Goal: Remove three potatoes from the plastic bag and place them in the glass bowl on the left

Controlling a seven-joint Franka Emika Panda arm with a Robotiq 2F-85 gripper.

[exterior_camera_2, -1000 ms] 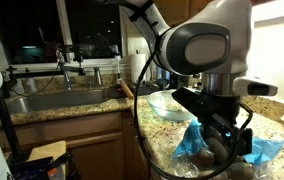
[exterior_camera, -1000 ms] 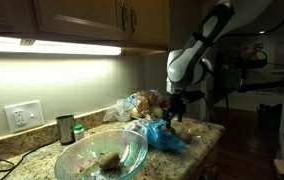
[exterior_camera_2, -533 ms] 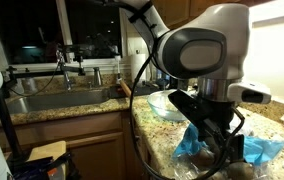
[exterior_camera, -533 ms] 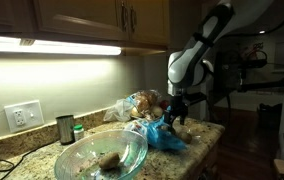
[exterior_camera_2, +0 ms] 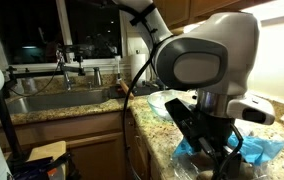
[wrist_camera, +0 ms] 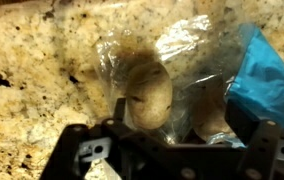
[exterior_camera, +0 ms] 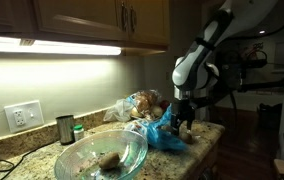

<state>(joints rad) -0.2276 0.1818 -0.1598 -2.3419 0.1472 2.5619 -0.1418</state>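
The glass bowl [exterior_camera: 100, 157] stands on the granite counter, and one brown potato [exterior_camera: 109, 159] lies in it. The bowl also shows behind the arm in an exterior view [exterior_camera_2: 166, 104]. The plastic bag [exterior_camera: 163, 136] is clear with a blue part and lies beside the bowl. My gripper [exterior_camera: 185, 124] is low over the bag's far end. In the wrist view the gripper [wrist_camera: 177, 118] is open. One potato [wrist_camera: 147, 92] lies under clear plastic by one finger. A second potato [wrist_camera: 210, 110] lies beside the blue plastic [wrist_camera: 269, 75].
Bagged bread [exterior_camera: 140, 103] lies against the wall behind the bag. A dark metal cup [exterior_camera: 65, 129] and a small green-lidded bottle [exterior_camera: 78, 131] stand near the wall outlet [exterior_camera: 23, 115]. A sink [exterior_camera_2: 52, 100] sits beyond the counter. The counter edge runs close to the bag.
My gripper has shifted sideways along the counter, away from the bowl, and sits a little lower over the bag. The bowl and its potato have not moved.
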